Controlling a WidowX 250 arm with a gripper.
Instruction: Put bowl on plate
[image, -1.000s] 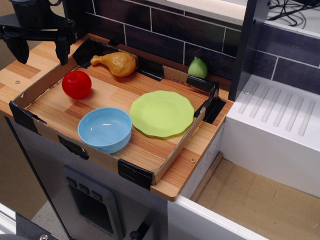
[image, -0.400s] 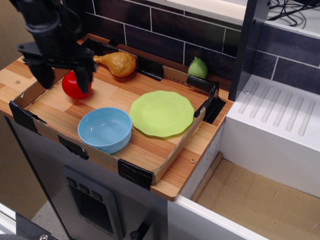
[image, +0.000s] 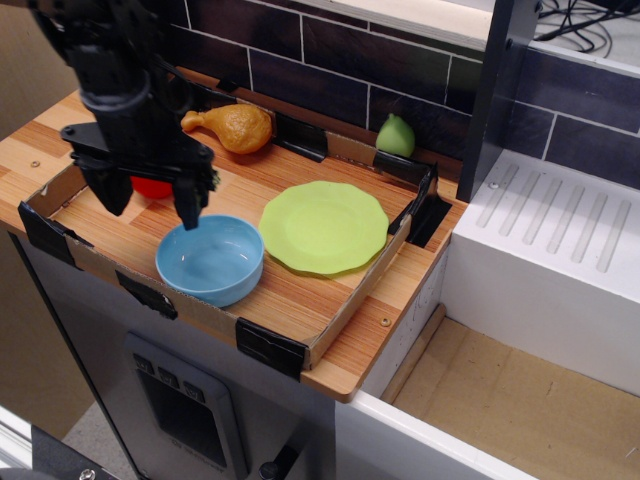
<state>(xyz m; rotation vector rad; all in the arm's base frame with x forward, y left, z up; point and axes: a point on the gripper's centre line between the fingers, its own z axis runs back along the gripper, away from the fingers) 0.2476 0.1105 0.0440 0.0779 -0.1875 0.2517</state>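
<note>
A dark tiled wall backs a wooden desk (image: 40, 150) that carries a shallow cardboard tray (image: 330, 320); a white unit stands to the right. In the tray the bowl (image: 212, 260) sits at the near edge, upright and empty. The plate (image: 324, 226) lies flat just to its right, rims touching or nearly so. A chicken leg (image: 236, 126) and a pear (image: 396, 136) lie at the far side.

Change: one second ago the hand (image: 148, 202) hung above the far-left corner of the desk, outside the tray. It has since travelled right and nearer and has descended. It now stands over the left rim of the bowl, with the apple (image: 152, 187) mostly hidden behind it. The fingers are spread wide and grip nothing. The right finger (image: 188, 205) appears to be at or just inside the bowl's far-left rim; the left finger lies outside it. Actual contact cannot be confirmed.

Status: bowl and plate are unmoved. The approach appears nearly complete. Judged next step: lower slightly, close on the rim, lift, and carry right to the plate.
</note>
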